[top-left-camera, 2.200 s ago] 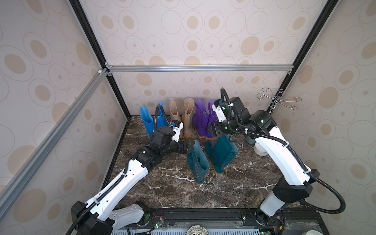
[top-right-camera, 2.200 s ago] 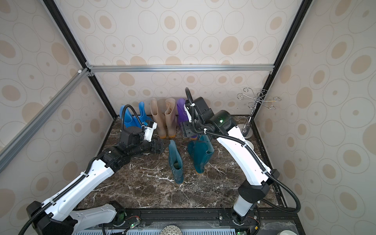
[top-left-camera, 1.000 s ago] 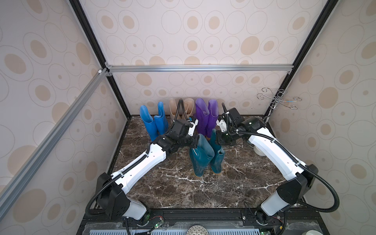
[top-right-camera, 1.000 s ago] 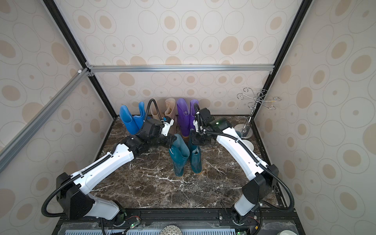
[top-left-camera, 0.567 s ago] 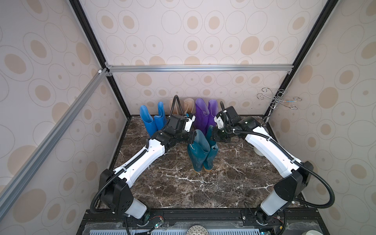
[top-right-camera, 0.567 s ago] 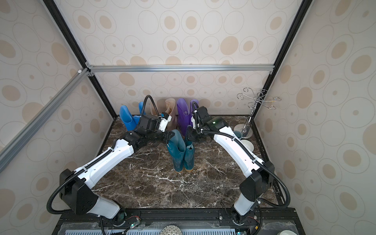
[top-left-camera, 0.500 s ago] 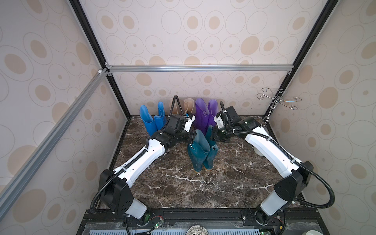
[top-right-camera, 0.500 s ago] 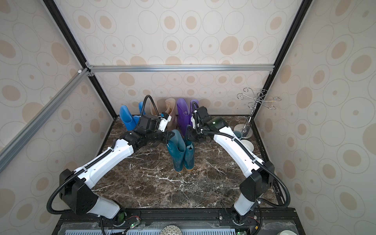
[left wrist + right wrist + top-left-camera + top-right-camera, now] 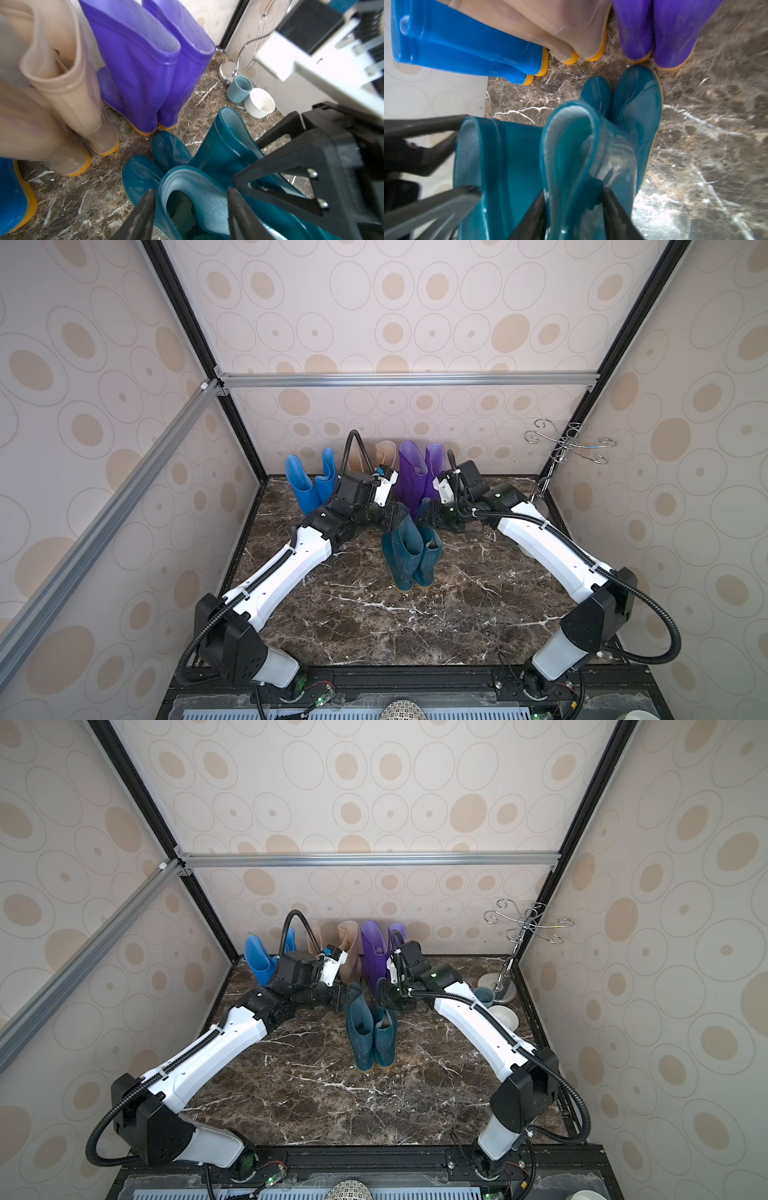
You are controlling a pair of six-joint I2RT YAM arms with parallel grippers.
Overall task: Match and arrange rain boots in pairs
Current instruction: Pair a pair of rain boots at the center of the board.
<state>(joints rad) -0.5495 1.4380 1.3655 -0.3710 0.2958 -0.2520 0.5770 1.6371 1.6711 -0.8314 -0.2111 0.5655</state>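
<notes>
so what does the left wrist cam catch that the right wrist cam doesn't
Left wrist only: the cup, bowl and wire rack. Right wrist only: both blue boots side by side; the left wrist view catches just part of one. Both: teal boots, beige boots, purple boots, marble top.

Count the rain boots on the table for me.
8. Along the back wall: two bright blue boots, two beige boots, two purple boots. In front, mid-table: two dark teal boots side by side. The left arm partly hides the beige pair in both top views.
</notes>
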